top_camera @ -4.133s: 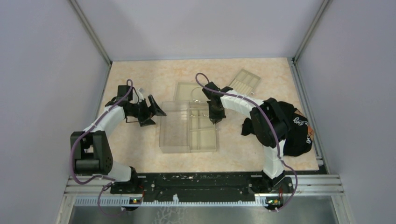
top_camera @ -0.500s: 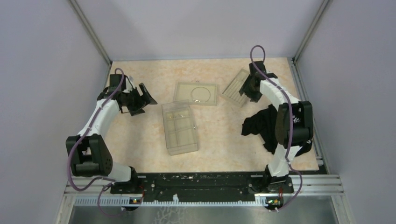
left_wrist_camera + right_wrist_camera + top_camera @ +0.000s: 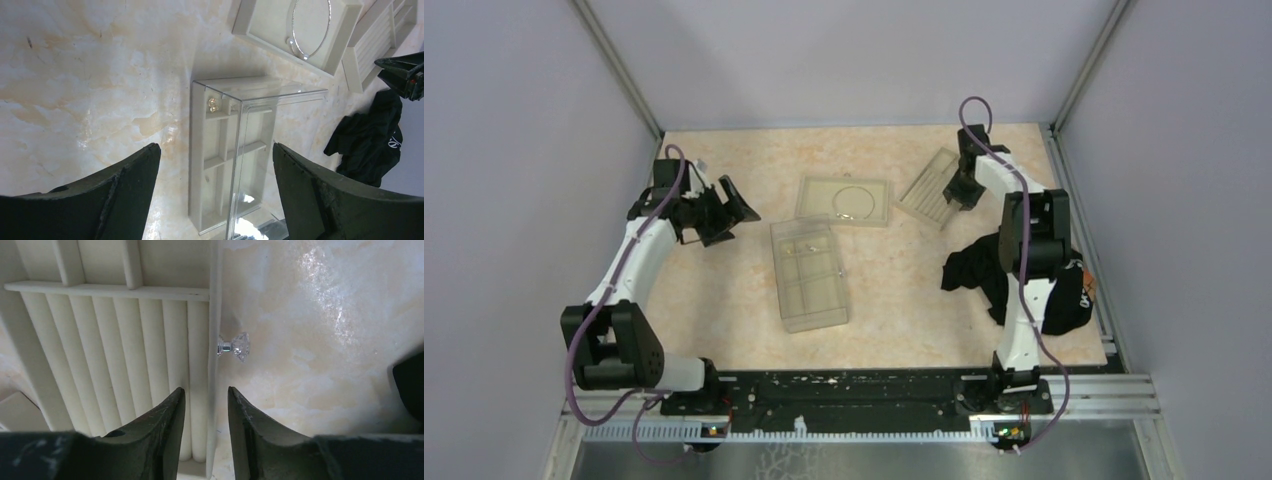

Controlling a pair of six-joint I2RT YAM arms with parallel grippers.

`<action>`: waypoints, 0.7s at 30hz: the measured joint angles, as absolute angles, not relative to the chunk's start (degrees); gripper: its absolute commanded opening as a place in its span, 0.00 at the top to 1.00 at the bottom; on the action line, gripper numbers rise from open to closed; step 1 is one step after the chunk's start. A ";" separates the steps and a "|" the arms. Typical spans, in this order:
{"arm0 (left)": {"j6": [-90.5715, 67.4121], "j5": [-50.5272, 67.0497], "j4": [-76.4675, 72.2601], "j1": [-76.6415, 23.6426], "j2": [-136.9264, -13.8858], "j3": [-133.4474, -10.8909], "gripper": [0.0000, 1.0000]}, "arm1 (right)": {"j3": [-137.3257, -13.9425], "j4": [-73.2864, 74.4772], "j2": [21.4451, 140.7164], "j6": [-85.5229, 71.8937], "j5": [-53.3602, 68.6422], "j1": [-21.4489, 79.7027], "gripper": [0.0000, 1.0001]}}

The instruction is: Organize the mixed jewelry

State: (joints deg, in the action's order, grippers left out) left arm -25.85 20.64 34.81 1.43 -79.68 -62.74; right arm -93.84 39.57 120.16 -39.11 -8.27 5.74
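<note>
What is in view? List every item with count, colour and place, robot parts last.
tabletop: one, beige marbled, under everything
flat tray: one, beige, far centre
wire hoop: one, silver, inside the flat tray
compartment tray: one, beige with clear lid, centre
small bit: one, gold, far-end compartment of that tray
ridged tray: one, beige, far right
knob: one, clear crystal, on ridged tray's side wall
cloth: one, black, near right
left gripper: one, black, open, far left
right gripper: one, black, open astride ridged tray's wall
</note>
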 measured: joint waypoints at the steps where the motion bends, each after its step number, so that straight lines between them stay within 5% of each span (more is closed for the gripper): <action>1: -25.87 20.67 34.81 1.43 -79.44 -62.70 0.11 | -93.78 39.48 120.27 -39.24 -8.14 5.61 0.72; 7: -25.91 20.91 34.68 1.43 -78.91 -61.45 0.11 | -91.98 37.26 120.27 -40.66 -6.37 4.34 1.00; 21: -25.85 22.65 34.28 1.39 -79.37 -61.14 0.11 | -77.43 34.30 105.45 -33.36 -4.14 4.40 1.00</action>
State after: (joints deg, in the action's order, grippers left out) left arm -25.85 22.65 34.28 1.39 -79.37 -61.14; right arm -77.43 34.30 105.45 -33.36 -4.14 4.40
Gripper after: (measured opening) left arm 0.887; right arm 0.017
